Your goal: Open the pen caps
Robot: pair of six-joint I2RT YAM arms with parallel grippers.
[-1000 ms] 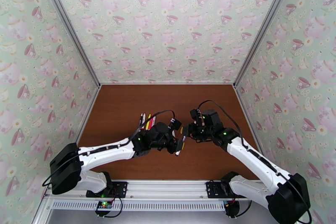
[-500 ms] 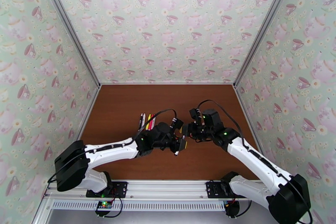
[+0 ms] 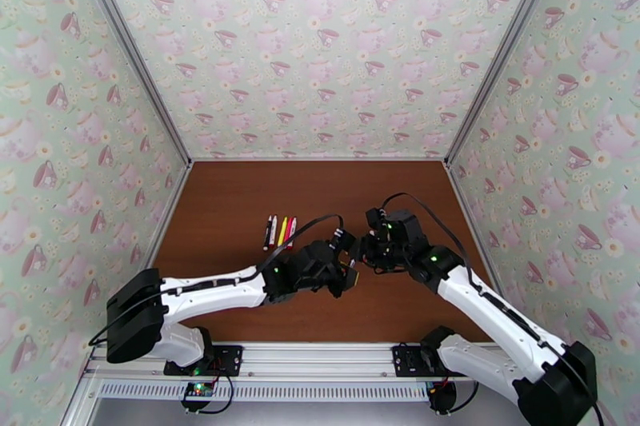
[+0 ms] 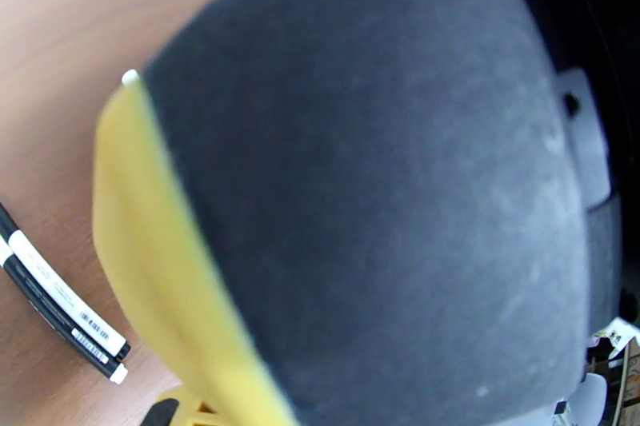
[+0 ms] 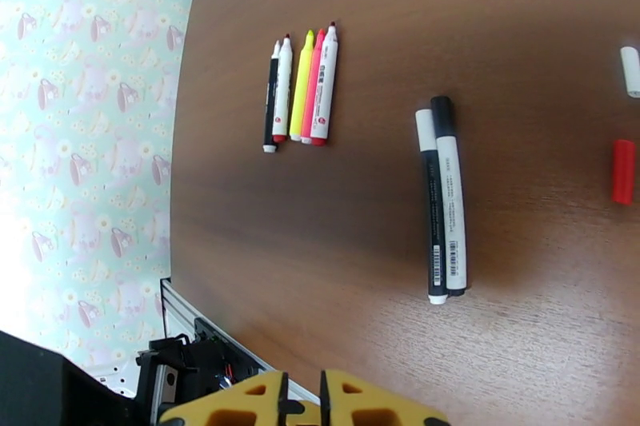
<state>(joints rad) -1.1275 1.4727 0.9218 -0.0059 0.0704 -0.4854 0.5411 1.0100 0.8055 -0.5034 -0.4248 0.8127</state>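
From above, the left claw point(image 3: 350, 276) has shifted right of the pen row point(image 3: 280, 231), meeting the right claw point(image 3: 364, 252). Left wrist: its fingers point(image 4: 152, 260) have closed, on what I can't tell. Right wrist: claw together; two pens point(image 5: 442, 204) right of the row look capped, so work remains.

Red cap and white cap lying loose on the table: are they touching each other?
Apart. The right wrist view shows the white cap and the red cap with a stretch of bare brown table between them.
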